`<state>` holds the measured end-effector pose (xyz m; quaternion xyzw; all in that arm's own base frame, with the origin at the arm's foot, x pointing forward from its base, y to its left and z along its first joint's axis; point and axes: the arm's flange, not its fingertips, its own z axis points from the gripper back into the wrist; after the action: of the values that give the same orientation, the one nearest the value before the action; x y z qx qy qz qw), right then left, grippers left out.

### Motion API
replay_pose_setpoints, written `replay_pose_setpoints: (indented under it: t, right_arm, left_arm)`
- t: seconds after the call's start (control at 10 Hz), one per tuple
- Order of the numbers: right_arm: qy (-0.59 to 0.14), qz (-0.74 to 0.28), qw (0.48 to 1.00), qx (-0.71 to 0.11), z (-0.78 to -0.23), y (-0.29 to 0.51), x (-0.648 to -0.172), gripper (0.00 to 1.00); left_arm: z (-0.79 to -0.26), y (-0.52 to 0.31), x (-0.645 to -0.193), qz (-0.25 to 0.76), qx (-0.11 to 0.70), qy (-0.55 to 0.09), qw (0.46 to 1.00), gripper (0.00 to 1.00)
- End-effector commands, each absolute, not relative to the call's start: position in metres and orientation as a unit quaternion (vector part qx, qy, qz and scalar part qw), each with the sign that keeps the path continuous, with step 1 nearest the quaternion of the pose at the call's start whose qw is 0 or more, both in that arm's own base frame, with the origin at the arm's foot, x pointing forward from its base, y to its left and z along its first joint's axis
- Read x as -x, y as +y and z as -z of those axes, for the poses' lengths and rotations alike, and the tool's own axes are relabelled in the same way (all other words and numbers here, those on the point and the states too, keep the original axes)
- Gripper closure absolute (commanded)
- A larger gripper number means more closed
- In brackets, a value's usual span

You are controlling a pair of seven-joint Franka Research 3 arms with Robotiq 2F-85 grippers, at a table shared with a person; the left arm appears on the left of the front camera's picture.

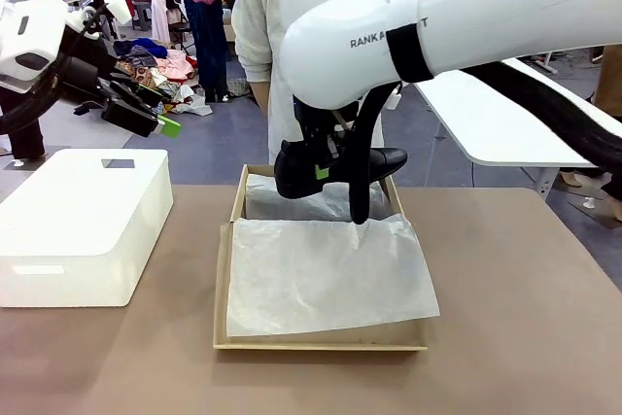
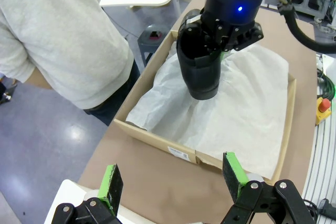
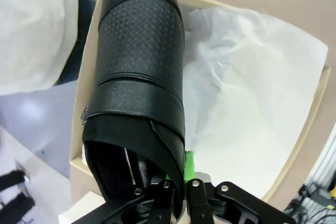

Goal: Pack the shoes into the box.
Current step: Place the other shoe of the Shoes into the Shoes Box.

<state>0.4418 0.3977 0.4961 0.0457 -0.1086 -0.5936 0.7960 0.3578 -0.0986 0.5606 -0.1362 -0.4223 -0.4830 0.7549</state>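
Black shoe, collar between clamped right fingers, over the box; left fingers wide.

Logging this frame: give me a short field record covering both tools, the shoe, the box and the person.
right tool: shut on the shoe at the edge of its opening
shoe: black, held over the box's far end, toe toward the robot's right
box: open, lined with white tissue paper
left tool: open, empty, raised near the white block
person: standing at the far side

Black shoe above tissue-lined box.
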Motion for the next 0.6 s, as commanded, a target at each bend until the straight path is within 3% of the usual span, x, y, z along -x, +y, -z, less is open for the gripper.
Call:
replay_pose_setpoints:
  t: [0.0,0.5]
  right_arm:
    - [-0.119,0.637,0.760,-0.047,-0.497,0.419,-0.452,1.00]
    - [-0.077,0.651,0.752,-0.061,-0.477,0.446,-0.453,1.00]
  left_arm:
    - [-0.560,-0.098,-0.359,0.485,0.142,-0.423,0.752,0.00]
    - [-0.560,-0.098,-0.359,0.485,0.142,-0.423,0.752,0.00]
